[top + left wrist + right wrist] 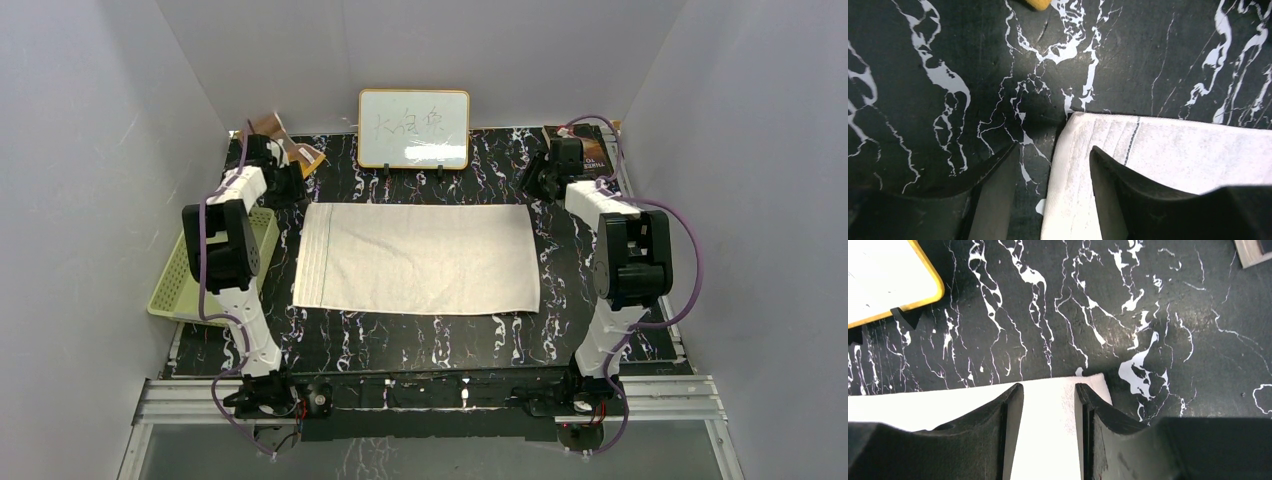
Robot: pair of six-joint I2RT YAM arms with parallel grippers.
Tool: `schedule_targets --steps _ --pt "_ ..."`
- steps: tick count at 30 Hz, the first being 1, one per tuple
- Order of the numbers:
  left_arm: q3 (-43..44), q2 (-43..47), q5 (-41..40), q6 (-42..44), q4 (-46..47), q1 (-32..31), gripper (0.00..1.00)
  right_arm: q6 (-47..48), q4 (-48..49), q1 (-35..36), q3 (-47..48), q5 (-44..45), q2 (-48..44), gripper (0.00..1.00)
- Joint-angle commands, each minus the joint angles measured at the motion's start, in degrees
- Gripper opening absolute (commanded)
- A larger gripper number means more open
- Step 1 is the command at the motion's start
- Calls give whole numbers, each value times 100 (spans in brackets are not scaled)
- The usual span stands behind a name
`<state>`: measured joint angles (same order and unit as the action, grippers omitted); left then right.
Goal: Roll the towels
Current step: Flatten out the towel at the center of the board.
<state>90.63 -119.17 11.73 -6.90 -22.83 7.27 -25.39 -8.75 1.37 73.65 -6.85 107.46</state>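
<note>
The towel [415,258] is lying flat, reaching back beneath the left pincer [1053,148] and right pincer [1049,386], both hovering open over its far corners, gripping nothing; rolling seems to be just beginning, calling for pinching those corners.

Plain pale walls [90,150] closed in the scene at 9, 12 and 3 o'clock, evenly and softly lit. The bench [400,345] was black with white marble veining. A yellow-framed whiteboard [414,128] stood at 12 o'clock, and metal rails [185,398] ran along 6 o'clock.
</note>
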Motion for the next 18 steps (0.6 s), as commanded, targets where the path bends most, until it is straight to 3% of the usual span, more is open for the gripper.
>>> schedule_targets --steps 1,14,16,18 --pt "-195 -36 171 190 266 -60 53 62 137 -22 -97 -59 -354 41" --pt "-557 -251 -1400 1076 806 -695 53 142 64 -22 -142 -60 -534 41" --pt "-572 -310 -1666 1267 770 -814 48 171 50 -22 -160 8 -582 41" --pt "-608 -341 -1723 1358 778 -873 29 178 62 -22 -195 69 -603 41"
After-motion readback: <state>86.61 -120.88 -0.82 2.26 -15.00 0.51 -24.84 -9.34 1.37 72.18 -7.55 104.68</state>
